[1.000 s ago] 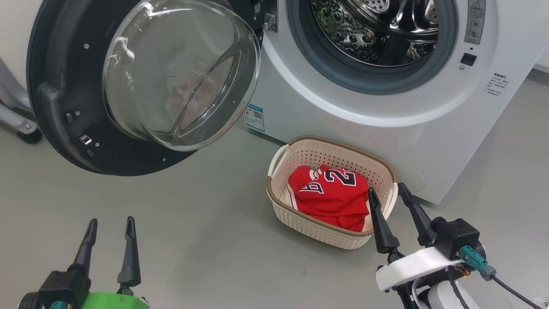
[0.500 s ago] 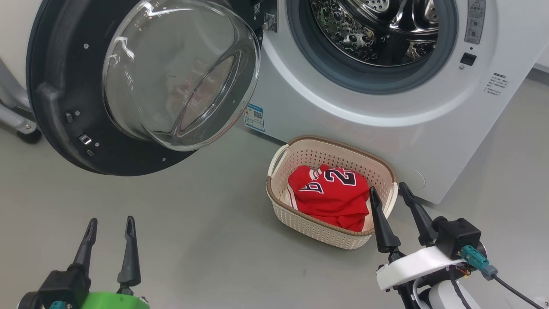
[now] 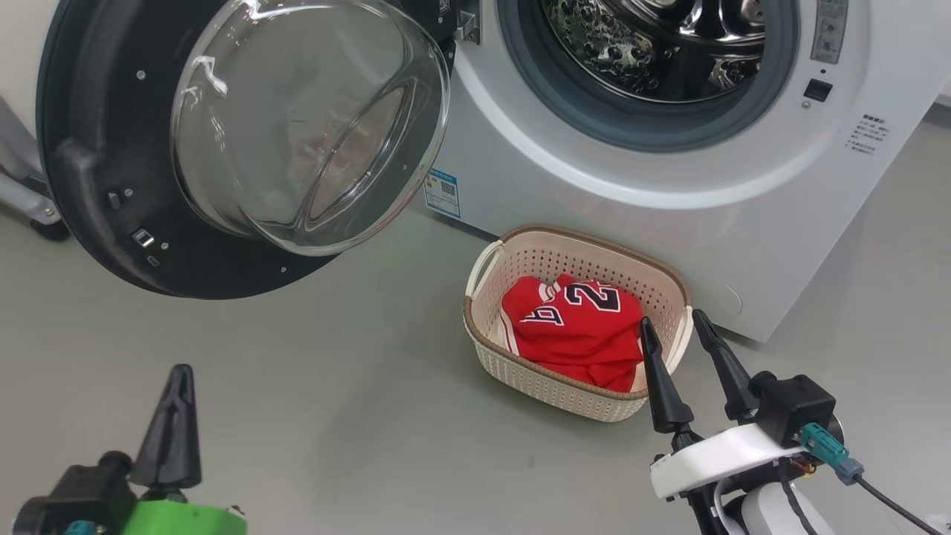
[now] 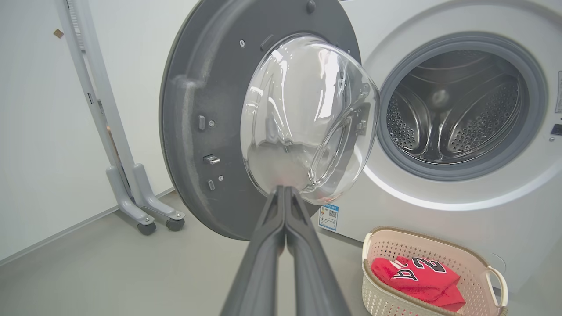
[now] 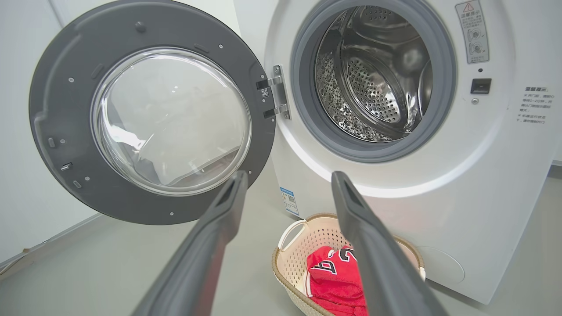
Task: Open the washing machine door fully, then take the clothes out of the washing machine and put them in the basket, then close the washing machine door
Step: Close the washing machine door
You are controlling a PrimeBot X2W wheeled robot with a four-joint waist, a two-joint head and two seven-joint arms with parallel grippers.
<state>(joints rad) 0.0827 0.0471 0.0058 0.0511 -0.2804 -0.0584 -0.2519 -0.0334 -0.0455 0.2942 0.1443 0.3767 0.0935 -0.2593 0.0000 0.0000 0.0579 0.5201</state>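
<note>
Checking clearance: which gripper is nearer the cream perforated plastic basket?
Right. The right gripper hangs open beside the basket, on its right; the left gripper, shut, sits far to its left.

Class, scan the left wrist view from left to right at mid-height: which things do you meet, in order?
wheeled stand → washing machine door → steel drum. The basket sits below the drum, so it is left out.

1 washing machine (image 3: pixel 669 193) at 1 o'clock, 1 washing machine door (image 3: pixel 89 148) at 10 o'clock. 1 basket (image 3: pixel 553 256) near centre with 2 handles (image 3: pixel 478 270) and 1 red jersey (image 3: pixel 572 338) inside. 1 blue label (image 3: pixel 441 192). 2 grippers — left gripper (image 3: pixel 180 371) at 7 o'clock, right gripper (image 3: pixel 671 319) at 5 o'clock.
</note>
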